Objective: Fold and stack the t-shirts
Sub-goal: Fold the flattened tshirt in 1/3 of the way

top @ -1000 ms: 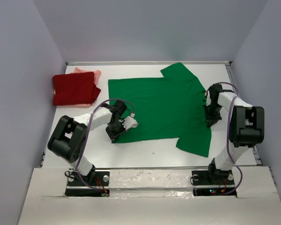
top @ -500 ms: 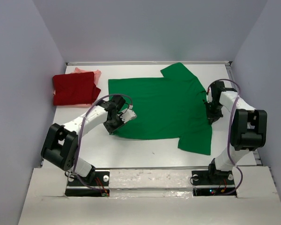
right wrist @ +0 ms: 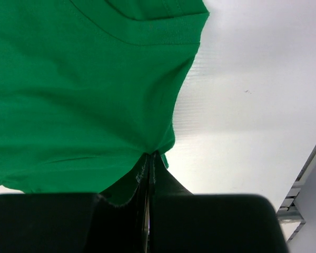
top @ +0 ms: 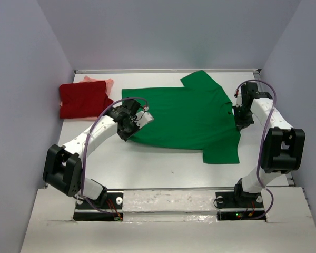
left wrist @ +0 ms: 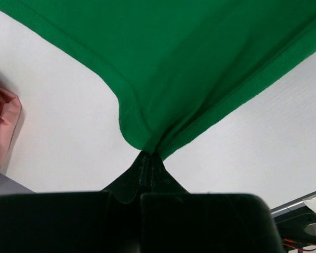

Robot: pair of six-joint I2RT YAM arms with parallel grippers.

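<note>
The bright green t-shirt (top: 184, 118) lies spread across the middle of the white table. My left gripper (top: 125, 129) is shut on its near left hem corner, seen pinched in the left wrist view (left wrist: 147, 150). My right gripper (top: 240, 122) is shut on the shirt's right edge near the shoulder, seen pinched in the right wrist view (right wrist: 154, 153). The dark red t-shirt (top: 84, 100) lies folded at the far left on top of the pale salmon-pink t-shirt (top: 101, 81), of which only an edge shows.
The table (top: 147, 168) has grey walls on the left, back and right. A metal rail (top: 259, 79) runs along the right edge. The arm bases (top: 168, 203) stand at the near edge.
Both grippers have moved toward the back of the table, dragging the near edge of the green shirt away from the front. The shirt now looks shorter front to back.
</note>
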